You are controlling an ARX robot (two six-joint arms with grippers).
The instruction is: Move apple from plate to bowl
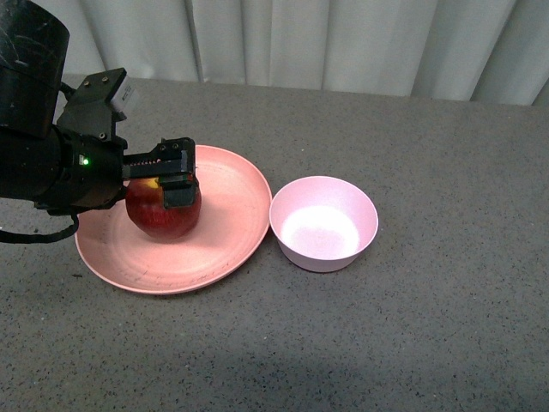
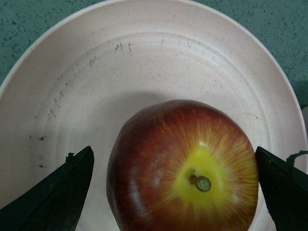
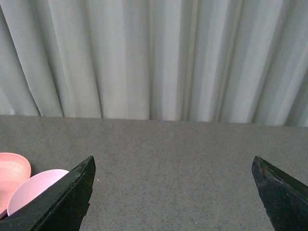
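The dark-red apple (image 1: 161, 216) rests on the wide salmon-pink plate (image 1: 232, 245) at the left of the grey table. My left gripper (image 1: 169, 182) is open and straddles the apple from above. In the left wrist view the apple (image 2: 183, 168), with its yellow patch and stem up, lies between the two black fingers (image 2: 57, 192), with a gap on one side and the other finger close to its skin. The small pale pink bowl (image 1: 324, 223) stands just right of the plate, holding nothing. My right gripper (image 3: 173, 163) is open in the air, away from both, and sees the bowl (image 3: 33, 190) and the plate (image 3: 12, 173).
A pale pleated curtain (image 1: 343, 39) hangs behind the table's far edge. The grey speckled tabletop (image 1: 446, 326) stretches right of and in front of the bowl. The left arm's black body (image 1: 43, 129) fills the left side of the front view.
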